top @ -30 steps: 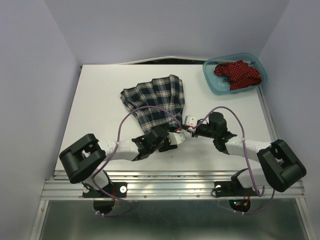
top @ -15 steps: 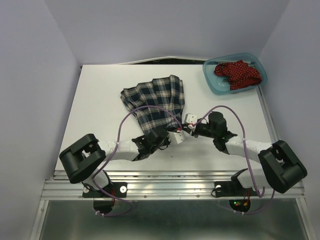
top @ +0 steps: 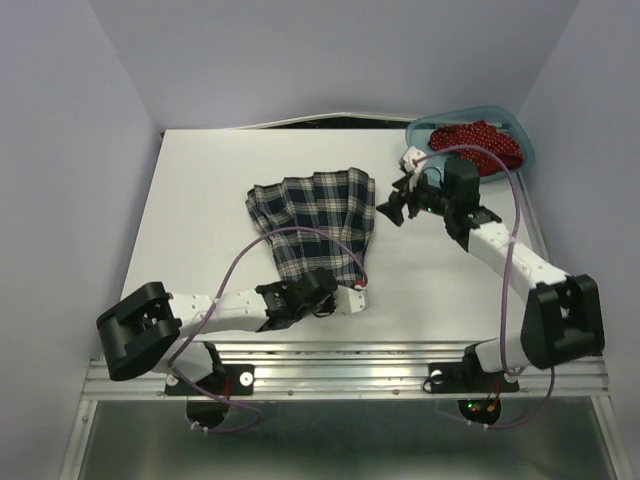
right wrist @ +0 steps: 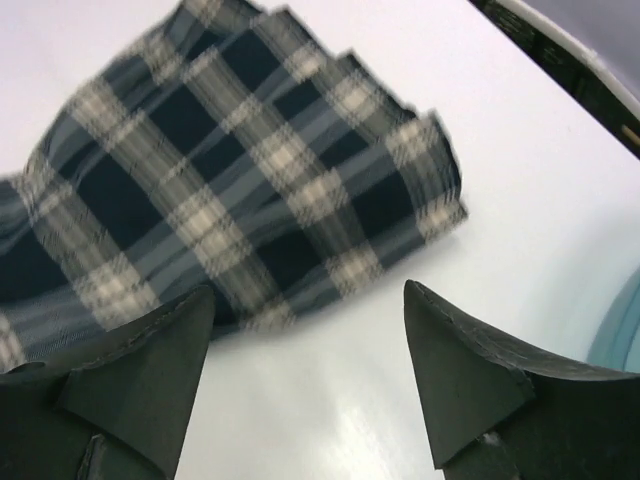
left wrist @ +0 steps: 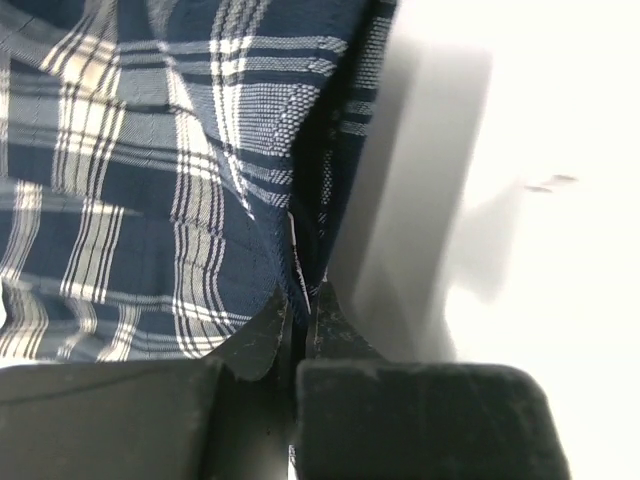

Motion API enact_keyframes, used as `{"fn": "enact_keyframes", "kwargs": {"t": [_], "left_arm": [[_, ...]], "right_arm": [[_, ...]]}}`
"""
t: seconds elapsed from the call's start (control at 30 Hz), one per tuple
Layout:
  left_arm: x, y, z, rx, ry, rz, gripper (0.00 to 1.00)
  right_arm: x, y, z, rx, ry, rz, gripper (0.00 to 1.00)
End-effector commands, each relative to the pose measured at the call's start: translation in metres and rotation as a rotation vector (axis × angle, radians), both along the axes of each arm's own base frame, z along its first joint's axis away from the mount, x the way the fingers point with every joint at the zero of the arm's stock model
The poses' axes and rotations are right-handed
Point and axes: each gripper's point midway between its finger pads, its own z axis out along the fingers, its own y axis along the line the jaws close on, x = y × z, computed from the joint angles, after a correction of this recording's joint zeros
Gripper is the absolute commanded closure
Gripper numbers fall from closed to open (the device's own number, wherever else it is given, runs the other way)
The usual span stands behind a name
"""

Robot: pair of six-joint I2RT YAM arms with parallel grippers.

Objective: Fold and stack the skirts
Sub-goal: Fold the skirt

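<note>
**Right arm off the plaid skirt, left arm still pinching the near hem**

Top view: since a second ago the right gripper (top: 393,202) has left the near hem. It has swung up to the plaid skirt's far right corner, close to the tub (top: 525,155). The left arm has dropped toward the rail, and the plaid skirt (top: 315,220) has come nearer and spread flatter. It lies fanned out mid-table (top: 200,200). The left gripper (top: 351,297) sits at its near right corner. The red skirt (top: 475,143) is bunched in the tub.

Left wrist: the jaws are closed to a sliver on the skirt's edge (left wrist: 150,180), with a thin fold of cloth between the fingertips (left wrist: 262,335). You only get this grip from here; from above the hand hides it.

Right wrist: the fingers (right wrist: 140,365) are spread wide with nothing between them. The plaid cloth (right wrist: 250,190) lies below and ahead, with the tub rim (right wrist: 622,325) at the right edge. The frame is blurred, so you can't tell height over the cloth. Only the top view gives you the whole layout.

Handling, my read: the cloth is light and limp, and the pleats will likely fan open. It should drag on the table rather than slide as one piece. Take it at the corners, pinching through all layers at the hem or waistband.
</note>
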Motion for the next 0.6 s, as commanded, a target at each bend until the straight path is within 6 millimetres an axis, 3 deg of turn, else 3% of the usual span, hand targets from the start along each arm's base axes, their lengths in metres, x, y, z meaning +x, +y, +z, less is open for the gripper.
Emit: {"fn": "enact_keyframes", "kwargs": {"t": [0.0,0.07,0.1,0.13,0.2,0.3,0.47,0.57], "left_arm": [[-0.031,-0.008,0.005,0.017,0.088,-0.080,1.00],[-0.042,-0.002,0.000,0.062,0.140,-0.090,1.00],[-0.044,-0.007,0.006,0.053,0.157,-0.096,1.00],[-0.050,-0.006,0.008,0.066,0.188,-0.104,1.00],[-0.055,-0.004,0.009,0.072,0.227,-0.099,1.00],[-0.064,-0.006,0.013,0.084,0.278,-0.120,1.00],[-0.074,-0.014,0.024,0.083,0.344,-0.161,1.00],[-0.076,-0.018,0.029,0.094,0.378,-0.151,1.00]], "right_arm": [[0.036,0.032,0.042,0.138,0.113,0.075,0.20],[0.058,0.046,0.043,0.176,0.195,0.105,0.22],[0.084,0.057,0.039,0.195,0.286,0.112,0.25],[0.096,0.064,0.036,0.202,0.310,0.140,0.27],[0.127,0.079,0.019,0.201,0.363,0.155,0.27],[0.146,0.106,-0.008,0.185,0.426,0.201,0.24],[0.141,0.141,-0.060,0.121,0.508,0.273,0.20],[0.118,0.156,-0.104,0.027,0.534,0.316,0.28]]}}
